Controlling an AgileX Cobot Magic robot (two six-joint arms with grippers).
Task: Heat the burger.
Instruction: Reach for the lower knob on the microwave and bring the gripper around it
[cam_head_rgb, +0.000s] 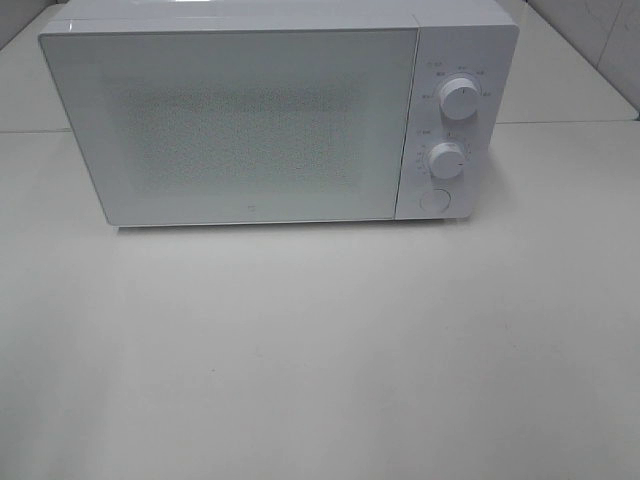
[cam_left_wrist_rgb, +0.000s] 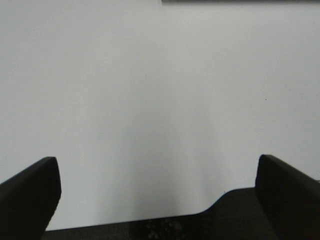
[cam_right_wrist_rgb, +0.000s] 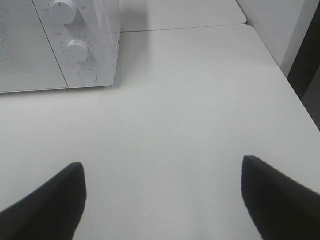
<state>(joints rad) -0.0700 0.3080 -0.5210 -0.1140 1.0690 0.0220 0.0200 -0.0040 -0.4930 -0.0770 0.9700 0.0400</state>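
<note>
Overhead, the microwave (cam_head_rgb: 250, 120) sits square at the far side of the desk (cam_head_rgb: 320, 360). Its door (cam_head_rgb: 230, 125) is shut and faces the arms, so the upper knob (cam_head_rgb: 459, 97), lower knob (cam_head_rgb: 447, 160) and round button (cam_head_rgb: 433, 199) line up on the right-hand side. The burger shows nowhere on the desk. It may be behind the door, but the speckled panel is too cloudy to tell. Neither arm enters this view.

From the left wrist, the left tool (cam_left_wrist_rgb: 157, 167) hangs over bare desk with its jaws spread wide and nothing between them (a waiting posture, by my reading, not a reach).

From the right wrist, the right tool (cam_right_wrist_rgb: 162, 170) is likewise parted and empty. It points toward the microwave's control side and is well apart from it, a sensible place if the button or a knob is to be worked next.
</note>
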